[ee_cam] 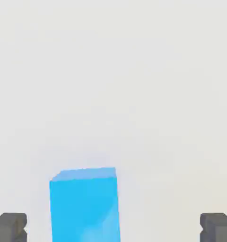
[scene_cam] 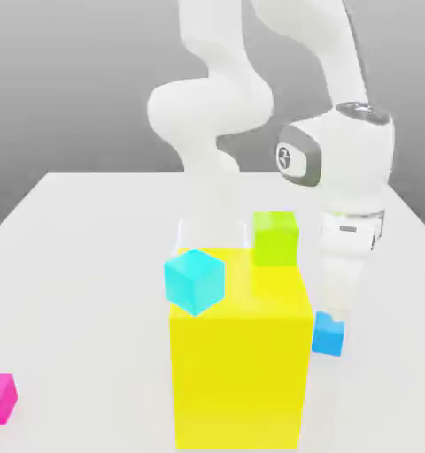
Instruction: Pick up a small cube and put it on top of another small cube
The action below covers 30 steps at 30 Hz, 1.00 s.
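Glossy white rounded arm (grey wrist badge), dark grey fingertips.

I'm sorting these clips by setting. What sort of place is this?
Most likely a simulated tabletop test scene, not a real room: a plain white table against a blank grey backdrop, flat-coloured blocks such as the big yellow block and small azure cube, and a white robot arm.

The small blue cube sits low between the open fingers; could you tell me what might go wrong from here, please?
1. In the hand view the small blue cube sits nearer one fingertip than the other, so closing may push it sideways.
2. The gripper works close beside the big yellow block; it could bump it.
3. The cyan cube could be mistaken for the target.
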Each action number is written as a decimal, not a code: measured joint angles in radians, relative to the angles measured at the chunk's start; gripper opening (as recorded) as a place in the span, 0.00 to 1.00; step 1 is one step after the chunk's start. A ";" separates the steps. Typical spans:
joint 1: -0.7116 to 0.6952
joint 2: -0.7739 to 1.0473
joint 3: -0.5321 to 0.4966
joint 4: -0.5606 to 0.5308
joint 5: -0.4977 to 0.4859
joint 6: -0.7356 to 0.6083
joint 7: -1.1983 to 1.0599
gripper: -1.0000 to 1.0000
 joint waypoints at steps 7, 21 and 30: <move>0.064 0.206 -0.072 0.033 -0.054 0.167 0.037 0.00; 0.041 -0.042 -0.019 -0.001 0.004 -0.054 -0.001 0.00; -0.002 -0.220 -0.031 0.166 -0.013 -0.434 0.243 0.00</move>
